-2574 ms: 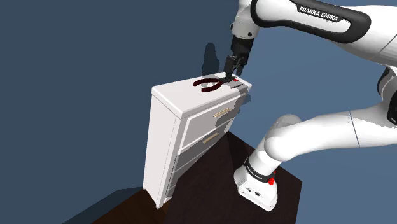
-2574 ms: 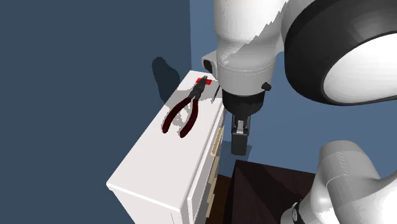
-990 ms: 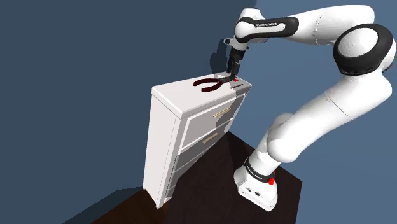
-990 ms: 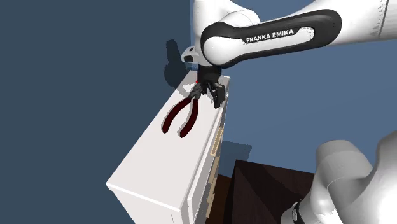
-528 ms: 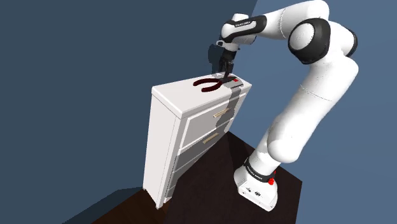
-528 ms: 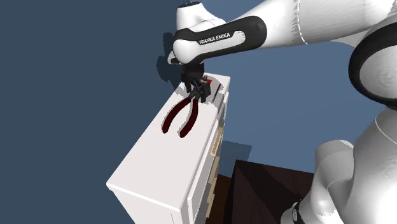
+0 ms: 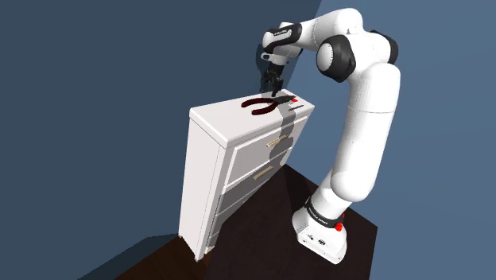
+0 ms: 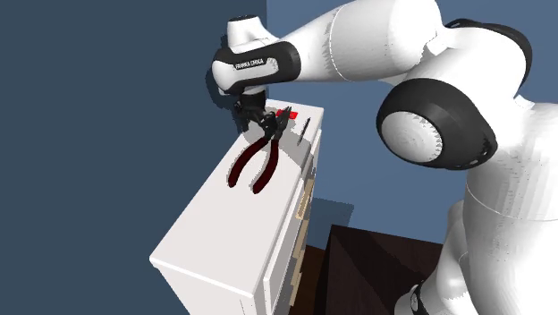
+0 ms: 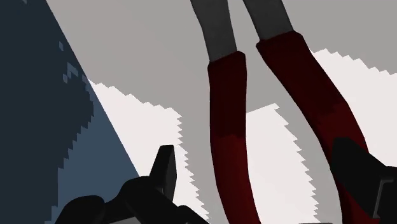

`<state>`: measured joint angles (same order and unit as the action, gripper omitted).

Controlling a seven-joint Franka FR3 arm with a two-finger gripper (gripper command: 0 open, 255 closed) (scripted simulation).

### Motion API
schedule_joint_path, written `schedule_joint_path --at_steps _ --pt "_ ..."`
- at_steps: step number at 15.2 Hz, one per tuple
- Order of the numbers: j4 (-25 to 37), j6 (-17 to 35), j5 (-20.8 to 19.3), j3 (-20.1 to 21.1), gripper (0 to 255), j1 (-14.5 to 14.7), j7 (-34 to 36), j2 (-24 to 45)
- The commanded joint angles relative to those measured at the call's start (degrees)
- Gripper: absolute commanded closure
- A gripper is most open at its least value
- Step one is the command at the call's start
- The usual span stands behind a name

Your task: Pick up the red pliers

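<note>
Shoulder view: the arm point(image 7: 362, 127) goes straight up from its base on the dark stand point(image 7: 359, 239) and folds at the top. Its forearm reaches toward the view's left with the wrist turned down. The gripper point(image 7: 273, 89) points down over the far end of a white chest of drawers point(image 7: 230, 167). The red pliers point(image 7: 259, 106) lie flat on the chest's top, handles curving toward the view's left and head end under the gripper. A small red block point(image 7: 292, 101) sits just beside the head, on the view's right. Finger spacing cannot be told from here.

Second exterior view: the arm comes in large from the view's right, its black-banded link leading to the wrist. The gripper point(image 8: 264, 128) hangs low at the pliers' head end. Whether it touches them I cannot tell. The pliers' point(image 8: 255, 166) dark red handles splay toward the near end of the top. This view adds a thin dark stick point(image 8: 304, 128) beside the red block, near the edge on the drawer side. It also adds tan drawer pulls point(image 8: 305, 199) down the chest's front.

Wrist view: this one settles the spread, as the fingers point(image 9: 164, 168) stand wide apart. Both dark red handles run between them, with grey shanks beyond. One handle passes right by the other finger, contact unclear. Nothing is clasped. White top under the handles, partly in grey shadow, with the blue wall point(image 9: 44, 114) off to one side.
</note>
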<state>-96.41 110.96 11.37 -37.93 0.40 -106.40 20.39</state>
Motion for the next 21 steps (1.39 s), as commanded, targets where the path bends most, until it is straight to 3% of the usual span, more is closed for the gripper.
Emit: schedule_joint_path --at_steps 1,8,9,17,21 --pt "0.39 1.2 1.03 0.58 0 -0.5 -0.63 1.94" --pt "-1.96 4.71 2.79 0.0 0 0.19 -1.67 3.78" --pt "-3.71 5.24 1.96 -0.3 255 1.0 -1.17 2.25" --pt "-4.3 5.36 1.72 -0.5 255 0.98 -1.44 1.75" --pt "-0.73 2.76 2.34 -0.76 255 0.7 -1.41 3.01"
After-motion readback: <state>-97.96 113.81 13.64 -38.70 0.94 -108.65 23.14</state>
